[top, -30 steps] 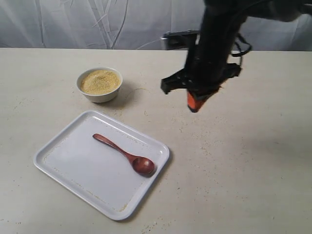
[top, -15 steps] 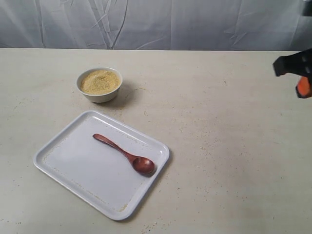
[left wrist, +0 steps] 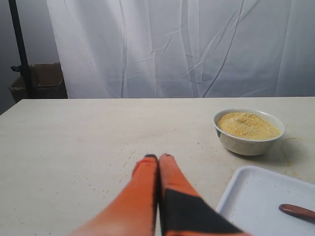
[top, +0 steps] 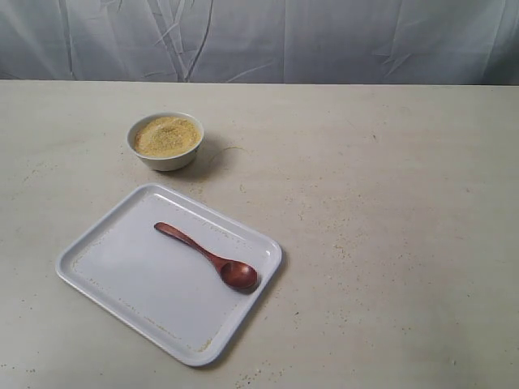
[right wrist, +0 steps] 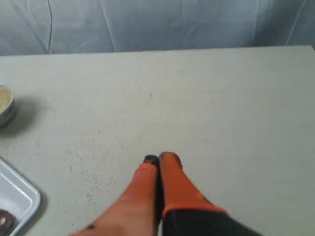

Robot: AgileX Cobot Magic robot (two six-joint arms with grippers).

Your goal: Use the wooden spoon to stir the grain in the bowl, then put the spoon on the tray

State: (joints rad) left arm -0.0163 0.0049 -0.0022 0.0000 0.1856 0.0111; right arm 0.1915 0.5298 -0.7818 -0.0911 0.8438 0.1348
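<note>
The dark wooden spoon (top: 209, 258) lies diagonally on the white tray (top: 122, 284), its oval bowl toward the tray's right edge; the handle tip (left wrist: 298, 212) shows in the left wrist view. The small white bowl (top: 165, 151) holds a heap of yellow-tan grain (top: 166, 134) behind the tray, also seen as the bowl (left wrist: 248, 140) with grain (left wrist: 247, 125). Neither arm shows in the exterior view. My left gripper (left wrist: 158, 157) is shut and empty above bare table beside the tray (left wrist: 256, 196). My right gripper (right wrist: 160, 158) is shut and empty, far from the tray corner (right wrist: 17, 194).
Loose grain specks dot the beige table (top: 389, 227) around the bowl and tray. A white curtain (top: 284, 36) hangs behind the table's far edge. A black stand and a cardboard box (left wrist: 42, 81) sit beyond the table in the left wrist view.
The right arm, hanging over the table's middle a second ago, swung away to the right and left the exterior view. Spoon, tray and bowl have not moved.
</note>
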